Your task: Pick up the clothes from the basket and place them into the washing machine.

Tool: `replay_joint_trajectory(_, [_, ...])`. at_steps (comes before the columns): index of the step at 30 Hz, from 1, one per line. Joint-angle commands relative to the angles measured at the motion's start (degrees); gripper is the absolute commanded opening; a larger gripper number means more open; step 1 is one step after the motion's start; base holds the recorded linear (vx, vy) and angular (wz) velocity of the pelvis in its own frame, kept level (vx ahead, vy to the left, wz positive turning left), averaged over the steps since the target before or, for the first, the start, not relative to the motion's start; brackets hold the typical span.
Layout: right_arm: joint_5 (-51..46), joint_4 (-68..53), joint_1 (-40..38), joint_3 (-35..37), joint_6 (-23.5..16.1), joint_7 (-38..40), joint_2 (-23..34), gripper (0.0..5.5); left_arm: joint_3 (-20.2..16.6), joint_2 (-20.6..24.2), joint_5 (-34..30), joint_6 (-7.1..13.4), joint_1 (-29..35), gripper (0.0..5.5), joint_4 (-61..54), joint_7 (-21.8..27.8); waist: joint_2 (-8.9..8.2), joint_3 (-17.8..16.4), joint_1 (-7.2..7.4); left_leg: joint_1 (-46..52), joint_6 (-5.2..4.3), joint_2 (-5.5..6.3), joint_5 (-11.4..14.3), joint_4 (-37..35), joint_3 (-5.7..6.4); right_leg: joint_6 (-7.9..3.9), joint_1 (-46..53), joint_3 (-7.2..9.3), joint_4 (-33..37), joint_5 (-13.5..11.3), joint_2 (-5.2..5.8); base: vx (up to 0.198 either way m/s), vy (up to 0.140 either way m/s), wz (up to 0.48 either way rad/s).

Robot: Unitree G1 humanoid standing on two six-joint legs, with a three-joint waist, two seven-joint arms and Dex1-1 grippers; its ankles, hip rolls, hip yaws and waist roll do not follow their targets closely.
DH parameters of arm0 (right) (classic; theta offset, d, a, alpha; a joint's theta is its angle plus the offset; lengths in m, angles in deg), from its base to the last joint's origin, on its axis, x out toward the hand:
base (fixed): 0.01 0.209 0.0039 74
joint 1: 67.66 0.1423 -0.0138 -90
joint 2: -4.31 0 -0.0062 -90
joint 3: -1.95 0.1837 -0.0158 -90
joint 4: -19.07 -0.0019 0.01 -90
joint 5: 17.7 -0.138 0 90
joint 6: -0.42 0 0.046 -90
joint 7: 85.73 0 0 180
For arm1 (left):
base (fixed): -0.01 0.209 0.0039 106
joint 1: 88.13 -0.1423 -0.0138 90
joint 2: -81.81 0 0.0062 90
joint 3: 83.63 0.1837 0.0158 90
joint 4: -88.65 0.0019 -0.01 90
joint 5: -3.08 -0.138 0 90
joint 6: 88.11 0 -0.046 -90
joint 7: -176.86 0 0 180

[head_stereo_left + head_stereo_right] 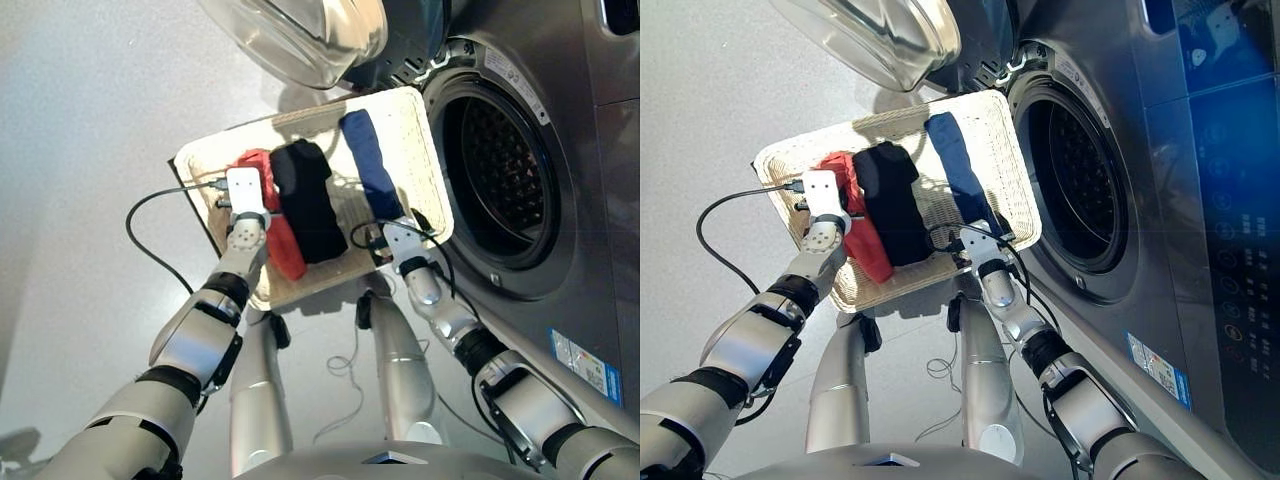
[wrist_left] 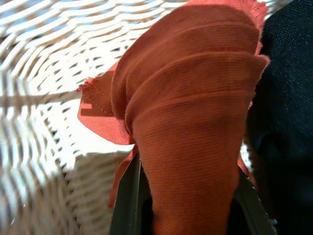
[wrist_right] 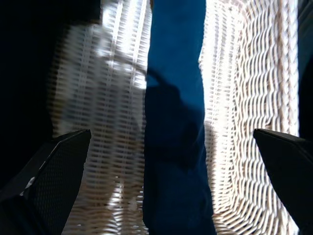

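Note:
The cream woven basket [image 1: 420, 130] lies on the floor in front of the washing machine [image 1: 500, 175], whose glass door [image 1: 300, 35] is swung open. Three clothes lie side by side in the basket: coral red [image 1: 285, 250], black [image 1: 308, 200] and navy blue [image 1: 370, 165]. My left gripper [image 1: 248, 178] is over the far end of the coral red garment [image 2: 190, 122] and is shut on a bunched fold of it. My right gripper [image 3: 171, 132] hangs open over the near end of the navy garment [image 3: 176, 122], one finger [image 3: 58, 166] on each side of the strip.
A black cable [image 1: 150, 215] loops from my left wrist over the grey floor, left of the basket. The machine's front and drum opening stand close on the right, and the open door hangs above the basket's far edge.

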State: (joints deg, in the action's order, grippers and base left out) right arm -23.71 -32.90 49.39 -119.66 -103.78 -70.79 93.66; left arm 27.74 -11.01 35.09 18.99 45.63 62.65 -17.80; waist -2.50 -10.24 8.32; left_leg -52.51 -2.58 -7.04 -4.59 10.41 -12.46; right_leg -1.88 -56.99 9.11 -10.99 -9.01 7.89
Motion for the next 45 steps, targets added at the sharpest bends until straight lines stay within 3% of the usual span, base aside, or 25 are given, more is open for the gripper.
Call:
replay_joint_trajectory(1, [-0.94, -1.05, 0.31, -1.08, -2.24, -0.82, -0.31, 5.5, -1.79, -1.48, 1.58, 4.1, -4.49, 0.0, -4.89, 0.1, 1.23, -0.24, -0.91, 5.92, -1.41, 1.94, 3.86, -1.76, 6.01, -5.05, 6.43, 2.68, 0.85, 0.37, -0.2, 0.051, -0.042, -0.023])
replay_joint_trajectory(6, [-0.47, -3.39, -1.84, -3.9, -1.97, -5.65, 2.2, 5.5, 0.04, -3.83, 1.23, 6.19, -12.55, 0.0, -15.08, 2.55, 1.49, -0.14, -3.43, 18.09, -1.73, 3.65, 1.87, -7.9, 6.27, -5.53, 18.28, 4.37, 5.54, -0.08, -0.6, 0.057, -0.034, 0.046])
replay_joint_trajectory(9, [0.2, -3.34, -1.71, -5.51, -2.18, -7.21, 2.73, 5.5, 0.32, -4.06, 1.78, 6.58, -13.81, 0.0, -17.06, 3.68, 1.61, -0.36, -4.18, 22.23, -1.82, 3.9, 1.09, -10.12, 6.34, -5.73, 22.08, 4.86, 7.34, -0.24, -0.68, 0.04, -0.022, 0.092])
replay_joint_trajectory(10, [-0.53, -4.82, -2.12, -6.65, -2.66, -9.47, 3.26, 5.5, 0.44, -4.18, 2.21, 6.86, -14.79, 0.0, -18.89, 4.51, 1.47, -0.52, -4.46, 24.65, -1.48, 4.45, -0.66, -11.54, 5.69, -5.28, 24.65, 5.37, 8.62, -1.34, -0.31, 0.0, 0.0, 0.0])
replay_joint_trajectory(16, [-1.63, -6.66, -2.69, -10.86, -2.99, -15.4, 3.21, 5.5, 0.64, -5.01, 3.95, 6.76, -16.39, 0.0, -21.91, 6.77, 2.4, 0.12, -5.39, 31.77, -1.54, 4.93, -1.21, -14.48, 5.15, -5.28, 31.55, 5.28, 11.18, -1.24, -0.78, 0.0, 0.0, 0.0])
replay_joint_trajectory(30, [-0.89, -16.87, 1.89, -18.84, -3.06, -23.03, 4.76, 5.5, 1.98, -6.42, 4.81, 6.73, -16.26, 0.0, -26.99, 7.32, 5.13, 1.88, -5.54, 34.38, -1.18, 5.1, -1.33, -15.01, 4.23, -5.06, 33.78, 4.01, 11.97, -0.97, -1.35, 0.0, 0.0, 0.0])
replay_joint_trajectory(45, [4.02, -10.34, 5.95, -16.24, -1.5, -16.14, 0.76, 5.5, 4.62, -7.64, 13.95, 6.98, -21.85, 0.0, -45.25, 11.13, 7.85, 2.82, -7.25, 32.84, -0.76, 5.26, -1.89, -14.91, 4.93, -4.78, 32.66, 4.1, 11.9, -1.2, -1.03, 0.0, 0.0, 0.0])
